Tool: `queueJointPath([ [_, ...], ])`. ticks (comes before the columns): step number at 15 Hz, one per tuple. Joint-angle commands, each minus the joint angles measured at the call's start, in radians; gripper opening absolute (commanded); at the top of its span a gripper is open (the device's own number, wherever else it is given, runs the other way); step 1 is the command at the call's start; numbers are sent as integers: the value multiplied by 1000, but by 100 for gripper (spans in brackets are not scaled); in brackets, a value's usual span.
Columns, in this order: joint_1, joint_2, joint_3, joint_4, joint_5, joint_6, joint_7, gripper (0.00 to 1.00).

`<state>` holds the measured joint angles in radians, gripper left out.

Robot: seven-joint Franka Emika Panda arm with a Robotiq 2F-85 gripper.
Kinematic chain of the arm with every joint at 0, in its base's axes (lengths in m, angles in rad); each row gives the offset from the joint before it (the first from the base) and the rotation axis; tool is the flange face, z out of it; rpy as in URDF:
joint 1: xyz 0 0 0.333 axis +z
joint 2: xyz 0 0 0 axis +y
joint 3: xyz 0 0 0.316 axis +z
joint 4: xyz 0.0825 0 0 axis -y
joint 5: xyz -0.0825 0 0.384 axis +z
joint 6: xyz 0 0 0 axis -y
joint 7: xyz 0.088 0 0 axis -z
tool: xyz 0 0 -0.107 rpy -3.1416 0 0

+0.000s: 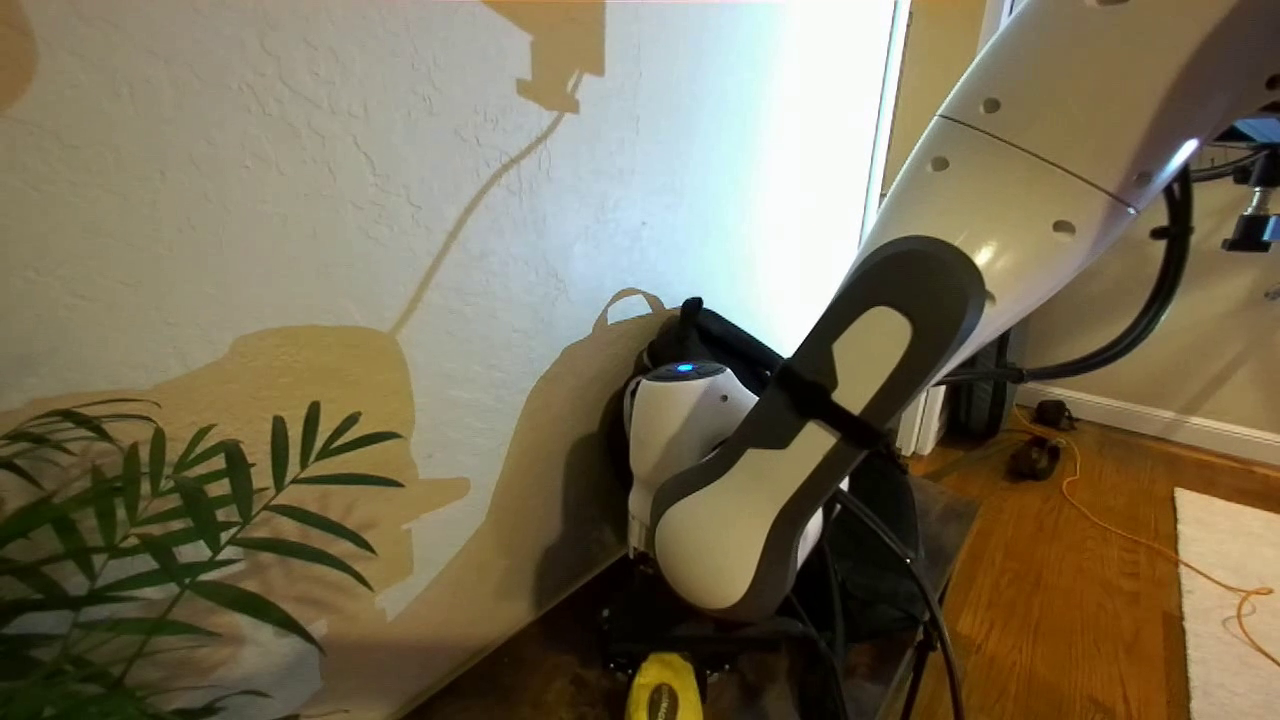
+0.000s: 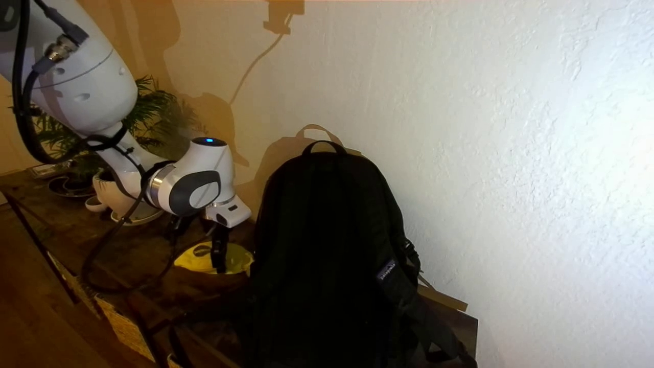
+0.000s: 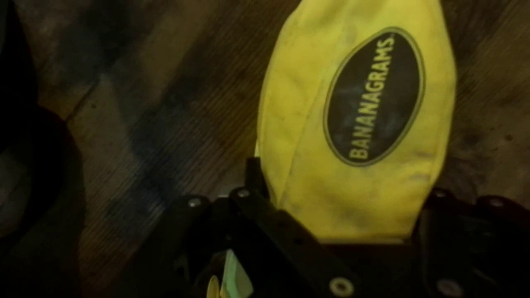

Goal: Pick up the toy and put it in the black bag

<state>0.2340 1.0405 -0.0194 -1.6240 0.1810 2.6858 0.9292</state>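
The toy is a yellow banana-shaped pouch with a dark oval label. It lies on the dark wooden table in the wrist view [image 3: 306,174] and shows in both exterior views [image 1: 650,697] [image 2: 236,258]. My gripper [image 3: 343,186] points down over it, fingers wide apart, one on each side of the toy's near end. The left finger is against or very near the toy's edge; I see no squeezing. In an exterior view one finger [image 2: 218,250] crosses in front of the toy. The black bag [image 2: 327,245] stands upright against the wall beside the toy, partly hidden by the arm in an exterior view [image 1: 875,560].
A wall [image 2: 485,153] runs behind the bag and arm. A potted plant [image 2: 110,191] stands farther along the table, its leaves near the camera in an exterior view [image 1: 200,520]. A black cable [image 2: 97,245] loops from the arm over the table. Bag straps [image 2: 214,306] trail on the table.
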Motion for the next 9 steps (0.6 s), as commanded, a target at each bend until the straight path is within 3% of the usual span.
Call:
queueJointPath([
  [1,20,-27,-11,-8,13,-18,11,41],
  [7,60,-115,-7,-62,-2,-17,5,11],
  [9,88,-141,-13,-74,-10,-19,12,9],
])
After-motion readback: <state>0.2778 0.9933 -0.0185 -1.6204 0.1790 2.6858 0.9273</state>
